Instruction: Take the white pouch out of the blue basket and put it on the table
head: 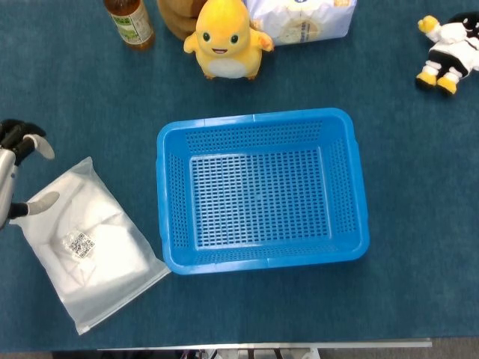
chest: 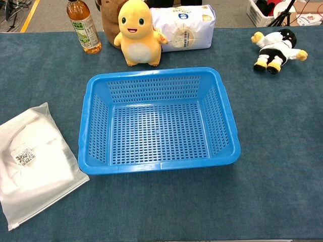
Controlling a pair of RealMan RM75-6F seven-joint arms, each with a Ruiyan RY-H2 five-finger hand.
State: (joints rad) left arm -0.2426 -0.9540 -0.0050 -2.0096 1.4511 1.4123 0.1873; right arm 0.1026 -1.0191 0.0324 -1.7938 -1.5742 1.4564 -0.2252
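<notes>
Pouch: white pouch (head: 92,247) lay flat on table (head: 247,314), out of basket, its near-right corner just beside basket's front-left corner; label patch faced up.
Left hand (head: 19,172): seen only at far-left edge of head view, fingers spread, gripping nothing; one fingertip (head: 43,202) over pouch's far-left edge, contact unclear.
Right hand: not visible in either view.
Step judged: release done; hand should lift straight off so pouch is not dragged.
Basket: blue basket (head: 262,198) sat empty, mid-table.
Room: open cloth right and near; yellow toy (head: 227,37), bottle (head: 129,21) crowded far edge.
</notes>
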